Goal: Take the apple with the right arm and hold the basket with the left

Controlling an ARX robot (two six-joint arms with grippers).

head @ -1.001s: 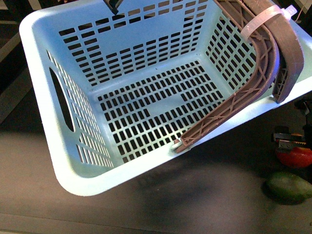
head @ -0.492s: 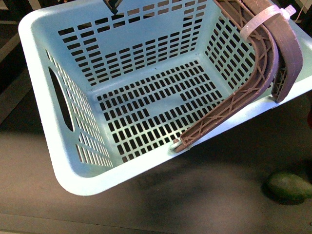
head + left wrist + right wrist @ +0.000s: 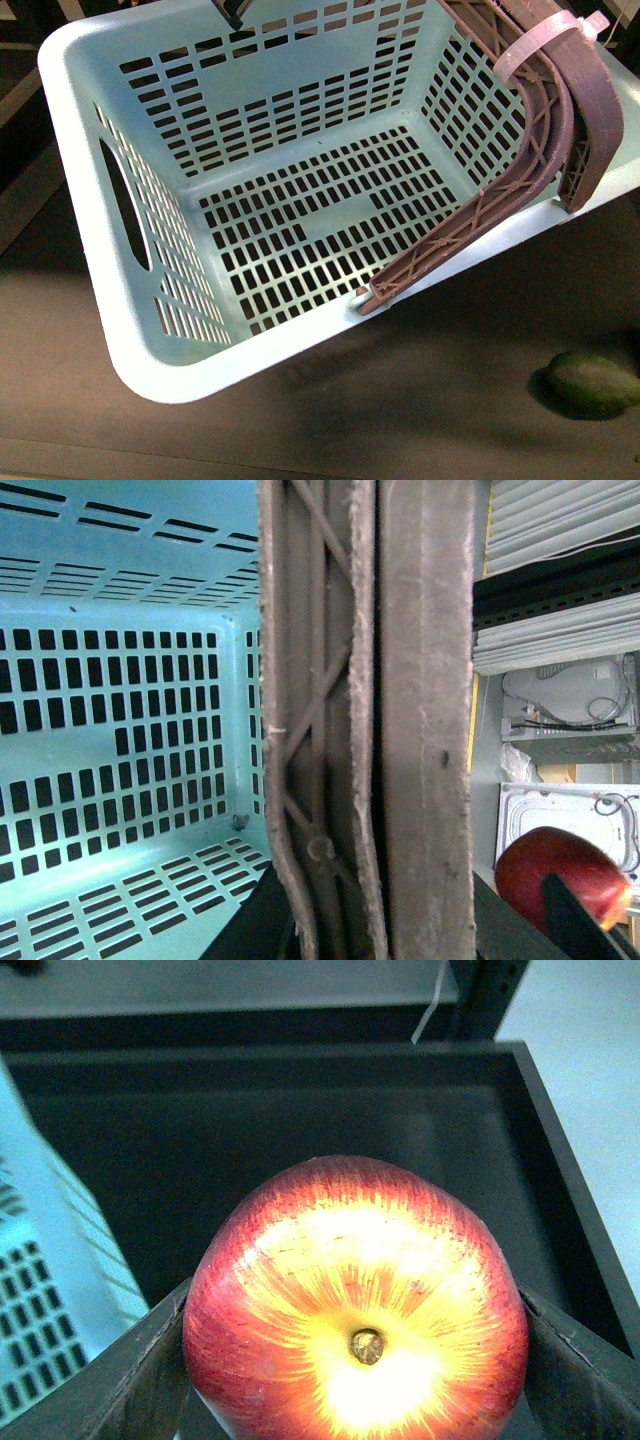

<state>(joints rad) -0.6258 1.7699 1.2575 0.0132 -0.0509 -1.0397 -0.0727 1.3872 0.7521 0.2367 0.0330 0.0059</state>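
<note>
The light-teal basket (image 3: pixel 110 130) hangs tilted above the dark table and fills most of the front view. Its brown lattice handle (image 3: pixel 545 150) with a white zip tie (image 3: pixel 540 40) runs along its right side. My left gripper (image 3: pixel 375 930) is shut on the handle (image 3: pixel 370 720), with a dark jaw on each side of it. My right gripper (image 3: pixel 355 1380) is shut on the red apple (image 3: pixel 355 1310), whose yellow stem end faces the camera. The apple also shows in the left wrist view (image 3: pixel 555 875), beside the basket. Apple and right gripper are out of the front view.
A dark green avocado (image 3: pixel 592 382) lies on the dark table at the front right. In the right wrist view the dark table surface (image 3: pixel 300 1130) with a raised rim lies below the apple, and the basket wall (image 3: pixel 40 1290) stands to one side.
About two seconds ago the right gripper and apple sat at the front view's right edge just above the avocado; they have since left that view. The basket has hardly moved.
</note>
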